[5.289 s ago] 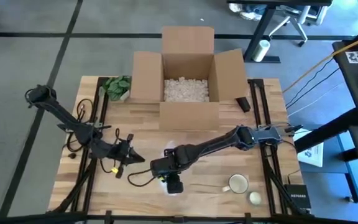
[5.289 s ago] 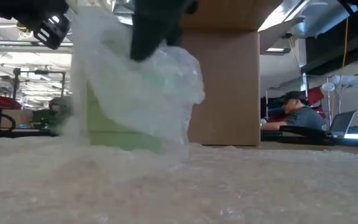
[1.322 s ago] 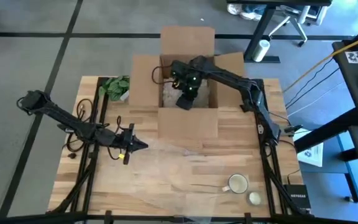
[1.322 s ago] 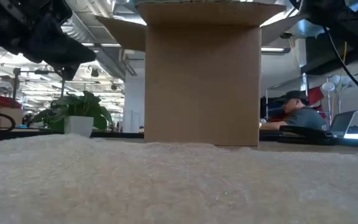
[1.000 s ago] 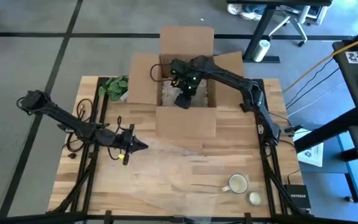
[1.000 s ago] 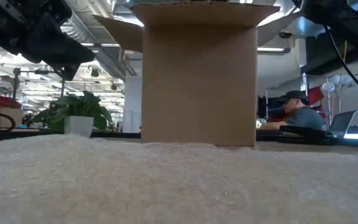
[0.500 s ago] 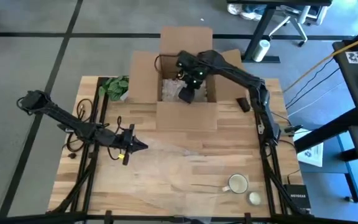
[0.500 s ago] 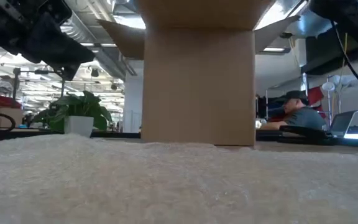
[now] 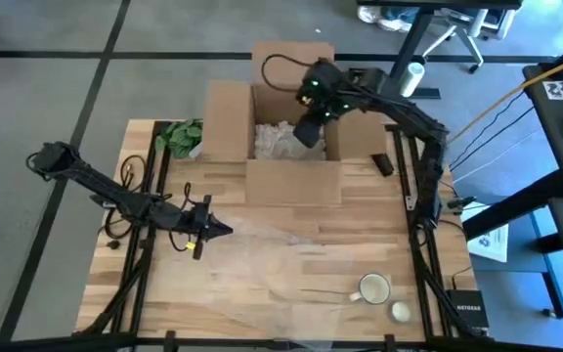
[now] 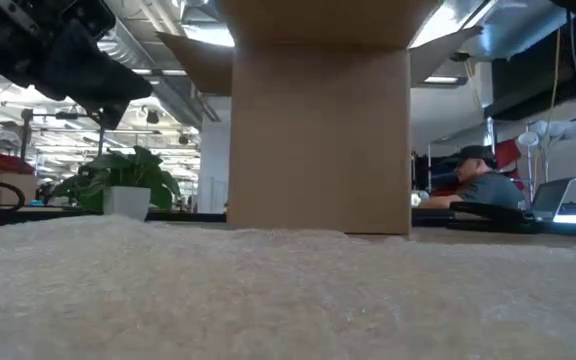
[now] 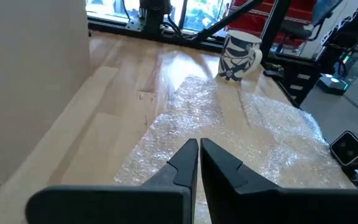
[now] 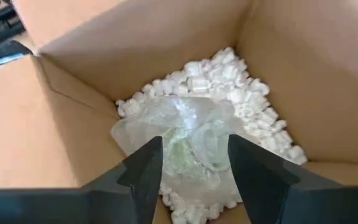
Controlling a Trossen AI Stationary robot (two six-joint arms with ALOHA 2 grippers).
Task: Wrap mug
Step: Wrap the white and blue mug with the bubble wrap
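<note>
Upper centre: right claw (image 12: 194, 163) spread open, empty, above bubble-wrapped mug (image 12: 188, 146) in cardboard box (image 9: 291, 108); left claw (image 11: 199, 163) closed, empty, centre-left.

Wrapped mug (image 12: 188, 146) lies in box (image 9: 292, 108); bubble wrap (image 9: 291, 266) on table (image 9: 164, 303) before it

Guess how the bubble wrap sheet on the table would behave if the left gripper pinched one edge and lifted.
Probably floppy: the bubble wrap sheet lies flat and rumpled on the table, so it would likely drape rather than hold shape. Probably light, being thin and see-through. The closed left gripper hovering above it may slip on the film, and the sheet might drag toward the patterned mug.
</note>
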